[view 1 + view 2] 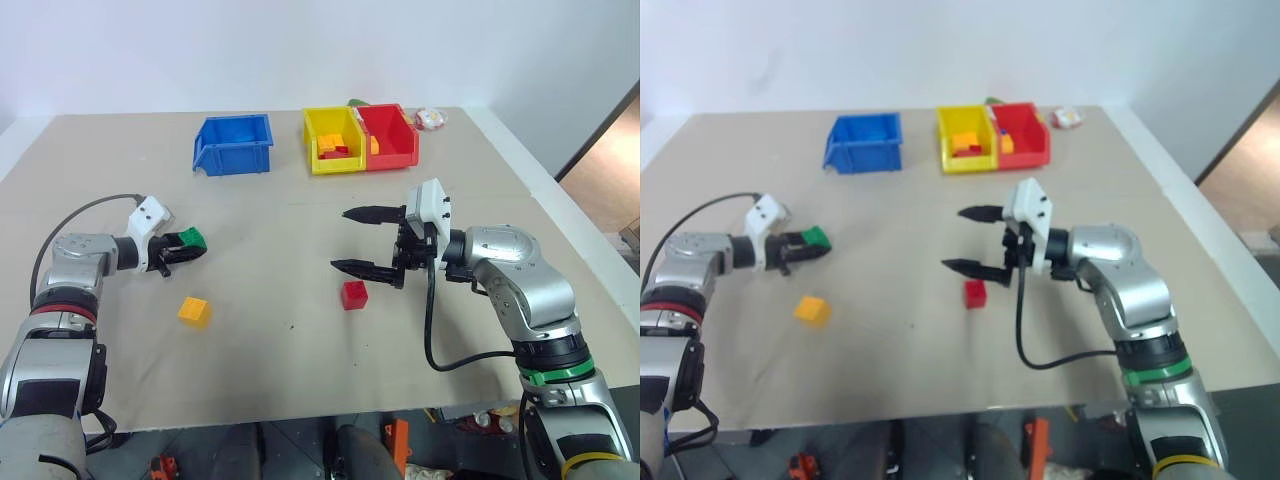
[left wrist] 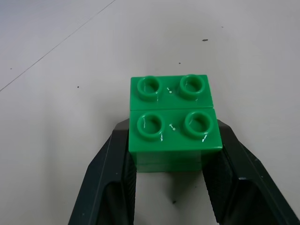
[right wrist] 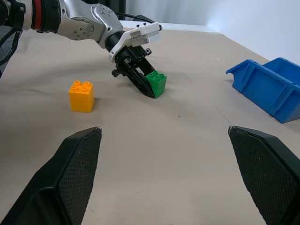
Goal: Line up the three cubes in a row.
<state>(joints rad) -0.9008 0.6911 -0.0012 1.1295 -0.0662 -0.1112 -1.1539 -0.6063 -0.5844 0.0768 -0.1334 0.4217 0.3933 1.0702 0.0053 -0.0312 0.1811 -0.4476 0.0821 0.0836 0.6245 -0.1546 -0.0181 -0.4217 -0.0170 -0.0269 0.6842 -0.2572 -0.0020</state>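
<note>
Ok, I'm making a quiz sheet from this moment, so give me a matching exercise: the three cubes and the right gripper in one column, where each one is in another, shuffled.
Things:
1. green cube
2. yellow-orange cube
3. red cube
4. right gripper

Places or states:
A. standing free on the table, nearer the robot than the left gripper
B. open, holding nothing
C. clamped between two black fingers
D. on the table just below the lower finger of an open gripper

Pairs: 1-C, 2-A, 3-D, 4-B
</note>
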